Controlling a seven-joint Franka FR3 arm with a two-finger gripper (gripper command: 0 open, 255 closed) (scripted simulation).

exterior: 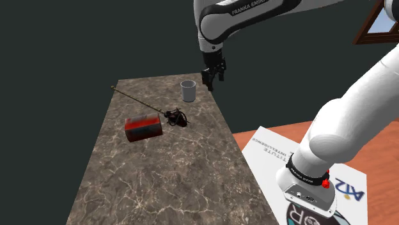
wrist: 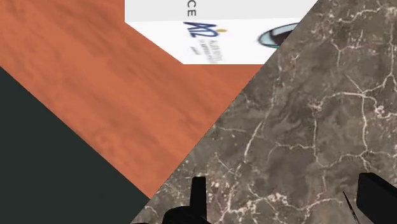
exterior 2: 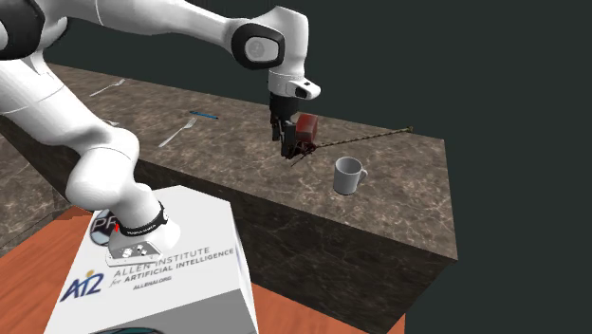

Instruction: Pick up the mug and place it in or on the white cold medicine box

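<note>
A pale grey mug (exterior: 187,91) stands upright near the far end of a dark marbled worktop (exterior: 166,172). The robot's black hand (exterior: 213,77) hangs in the air just to the shoulder view's right of the mug, not touching it. Its fingers are spread apart with nothing between them, and a red box (exterior: 143,128) lies nearer the worktop's middle, apart from the mug.

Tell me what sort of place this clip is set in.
Probably a simulated home kitchen: a long marble-patterned counter, a fork lying on a stone top, a reddish wooden floor and a wood-framed window.
</note>
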